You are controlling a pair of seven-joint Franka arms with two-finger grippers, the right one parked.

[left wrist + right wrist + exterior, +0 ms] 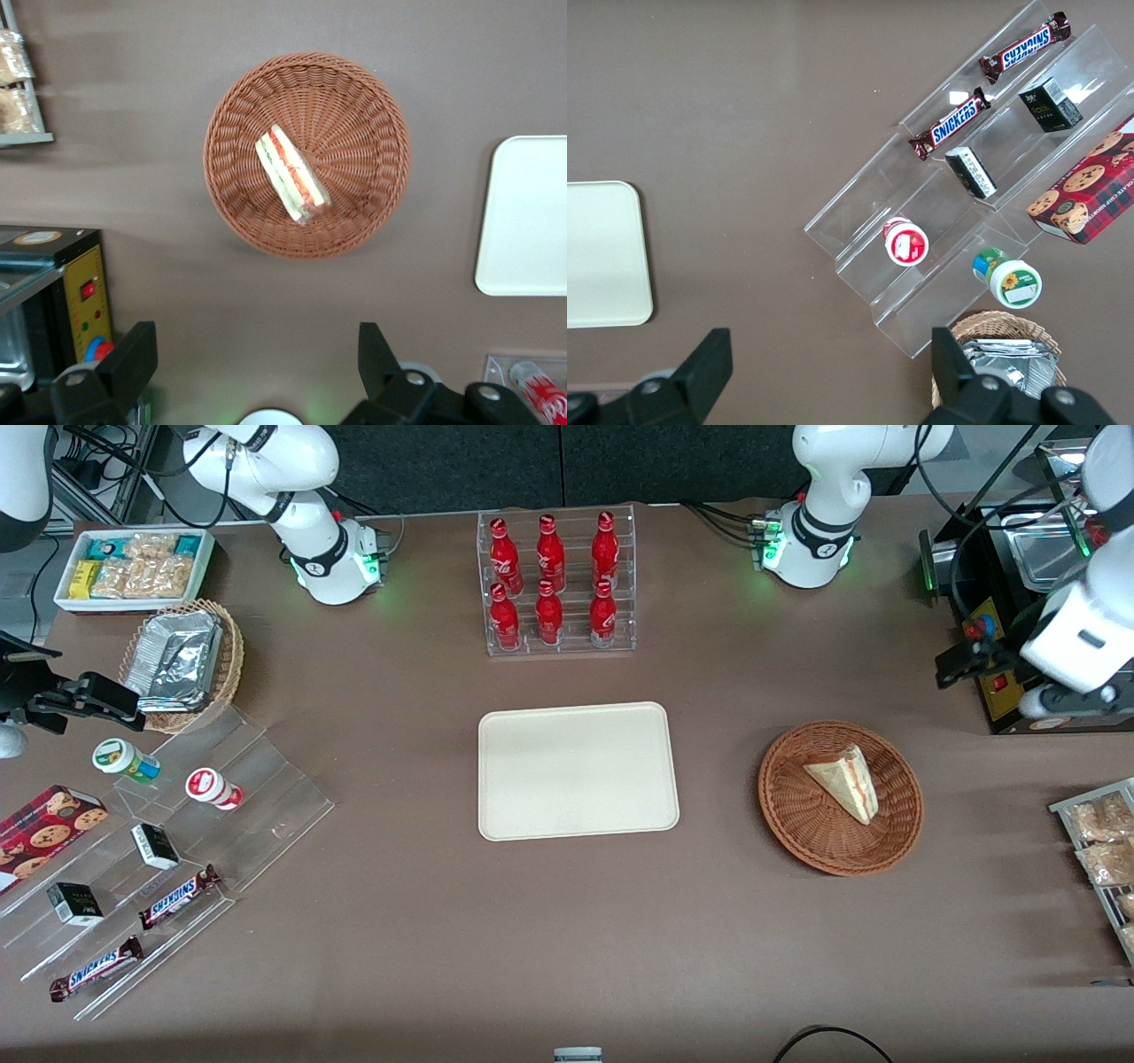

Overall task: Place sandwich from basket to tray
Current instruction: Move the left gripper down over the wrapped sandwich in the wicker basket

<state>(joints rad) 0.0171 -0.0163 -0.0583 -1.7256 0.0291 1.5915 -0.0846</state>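
The sandwich (846, 779), a pale bread wedge with red and green filling stripes, lies in the reddish-brown wicker basket (797, 833). The basket stands beside the cream tray (576, 771), toward the working arm's end of the table. The tray holds nothing. My left gripper (1005, 682) hangs high above the table, farther from the front camera than the basket, by a black appliance. In the left wrist view the gripper (255, 341) is open and holds nothing, with bare table between its fingers. That view also shows the sandwich (292, 173), the basket (363, 97) and one end of the tray (532, 212).
A black appliance (1019, 558) stands beside my gripper. A wire rack of snack packets (1099, 841) lies at the working arm's end, nearer the front camera. A clear rack of red bottles (558, 584) stands farther back than the tray. A stepped clear display (177, 841) with snacks is toward the parked arm's end.
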